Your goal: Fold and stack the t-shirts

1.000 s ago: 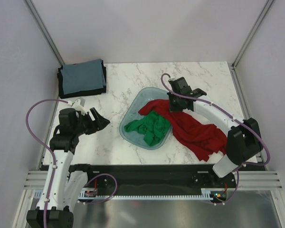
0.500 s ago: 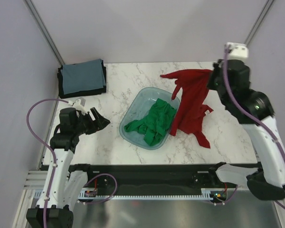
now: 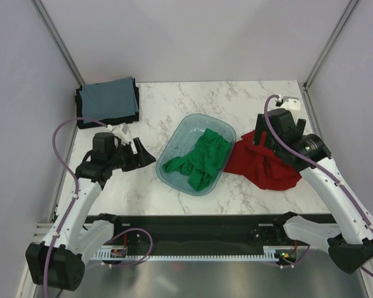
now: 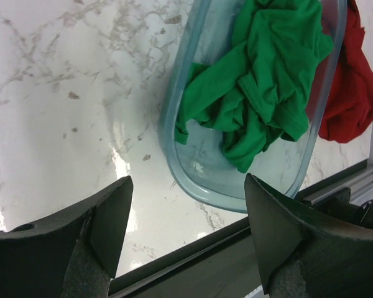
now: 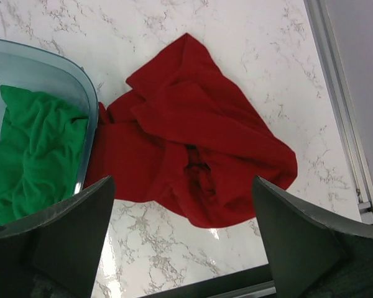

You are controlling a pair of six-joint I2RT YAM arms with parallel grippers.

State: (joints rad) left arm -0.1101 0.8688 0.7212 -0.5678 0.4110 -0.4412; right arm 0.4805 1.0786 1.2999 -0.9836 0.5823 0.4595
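The marble table (image 3: 236, 99) carries a teal basin (image 3: 185, 126) with the green t-shirt (image 3: 202, 158) bunched inside. The red t-shirt (image 3: 264, 169) lies crumpled against the basin's right wall. A folded stack (image 3: 109, 99) sits at the far left. The left pincer (image 4: 188, 180) and the right pincer (image 5: 181, 180) both gape wide and hold nothing. The red cloth looks light and limp, so pinching 1 outer hem would likely spread it best.

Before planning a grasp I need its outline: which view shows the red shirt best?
Right wrist view: the dark red shirt lies beside the basin, nearly its whole outline clear. From the top, the right arm covers part; the left wrist sees only a piece past the basin.
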